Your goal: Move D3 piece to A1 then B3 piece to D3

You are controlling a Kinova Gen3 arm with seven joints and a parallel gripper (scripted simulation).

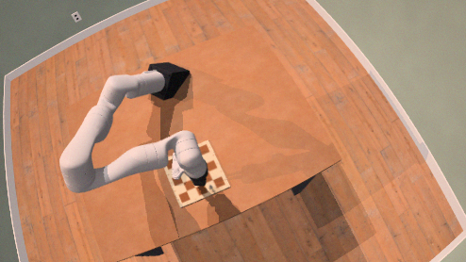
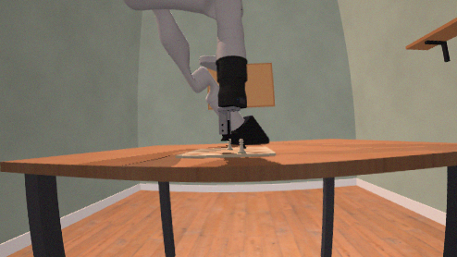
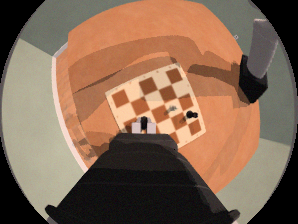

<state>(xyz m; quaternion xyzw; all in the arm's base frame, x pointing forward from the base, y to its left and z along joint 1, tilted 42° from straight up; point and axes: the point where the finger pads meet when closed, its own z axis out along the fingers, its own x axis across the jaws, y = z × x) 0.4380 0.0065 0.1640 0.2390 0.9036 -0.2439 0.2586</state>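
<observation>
Indoors — wooden table (image 1: 283,118) (image 2: 116,171) (image 3: 130,30), green walls (image 1: 401,47) (image 2: 287,37) (image 3: 25,90), plank floor (image 1: 401,155) (image 2: 250,222) (image 3: 63,102), claw (image 1: 200,181) (image 2: 225,134) (image 3: 144,122) clamped on black piece (image 2: 226,138) (image 3: 144,121)

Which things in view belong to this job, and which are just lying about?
Part of the job:
- board
- black piece between the fingers
- pale pieces and other black piece, to move or leave in place

Not part of it:
- wall shelf
- brown wall panel
- wall socket

Other black piece (image 3: 190,114) (pale piece (image 3: 172,108) nearer) is well off the way to A1.
</observation>
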